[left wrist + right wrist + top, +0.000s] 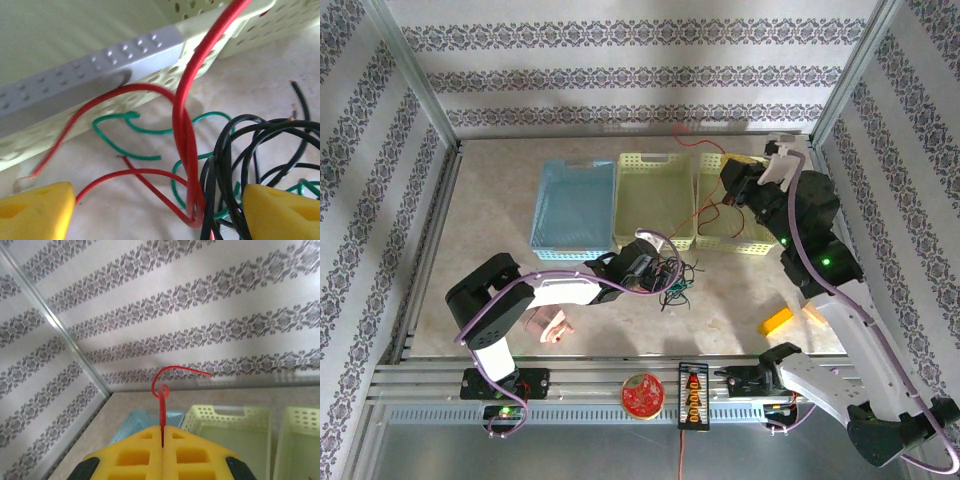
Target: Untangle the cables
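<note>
while the right gripper [162, 436] hangs raised over the far-right basket [735, 250], its yellow pads [135, 455] are pressed tight together on one red wire [161, 412]. the wire stands up out of the seam, curls once and ends free against the wallpaper. from overhead it is too thin to follow the whole way, and i lose it near the middle basket [655, 195].

the rest of the cables [672, 278] lie in a knot on the table [490, 200], just in front of the middle basket, with the left gripper [157, 215] down over them. its jaws stand wide apart. just the two yellow fingertips [35, 212] poke in at the bottom corners of its wrist camera, with red, green and black strands lying between them. i cannot tell whether any strand touches a fingertip. the black loops [235, 150] are cut off by the frame edge, and a red strand climbs out of view past the basket rim.
</note>
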`<state>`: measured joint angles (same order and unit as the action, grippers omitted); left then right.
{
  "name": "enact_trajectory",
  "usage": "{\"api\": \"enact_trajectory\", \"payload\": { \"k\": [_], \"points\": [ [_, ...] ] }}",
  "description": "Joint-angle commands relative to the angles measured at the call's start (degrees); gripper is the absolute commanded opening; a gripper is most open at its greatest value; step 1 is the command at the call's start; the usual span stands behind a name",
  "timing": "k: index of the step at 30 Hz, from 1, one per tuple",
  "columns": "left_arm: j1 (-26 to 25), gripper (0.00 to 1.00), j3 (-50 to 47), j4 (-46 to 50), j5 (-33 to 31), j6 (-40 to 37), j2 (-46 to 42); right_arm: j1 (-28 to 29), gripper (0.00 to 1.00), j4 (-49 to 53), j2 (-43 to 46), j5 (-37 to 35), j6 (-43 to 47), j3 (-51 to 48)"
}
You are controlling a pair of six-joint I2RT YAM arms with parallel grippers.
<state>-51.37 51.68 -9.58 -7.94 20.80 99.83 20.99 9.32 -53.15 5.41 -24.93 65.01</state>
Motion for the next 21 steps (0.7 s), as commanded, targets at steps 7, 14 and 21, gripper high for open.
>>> {"api": "enact_trajectory", "payload": {
  "k": [7, 14, 21],
  "points": [
    [-0.74, 0.87, -0.77, 4.31, -4.1, 0.7, 0.63, -5.55, 0.03, -1.88, 2.57, -4.99, 1.95, 4.22],
    [-0.74, 0.86, -0.88, 4.57, -4.31, 0.87, 0.58, -8.63, 0.03, -5.42, 2.02, -8.1, 3.54, 7.4],
    [-0.74, 0.86, -1.76, 4.05, -5.09, 1.26, -0.16, -9.9, 0.04, -12.84, 2.0, -12.67, 3.56, 5.73]
  ]
}}
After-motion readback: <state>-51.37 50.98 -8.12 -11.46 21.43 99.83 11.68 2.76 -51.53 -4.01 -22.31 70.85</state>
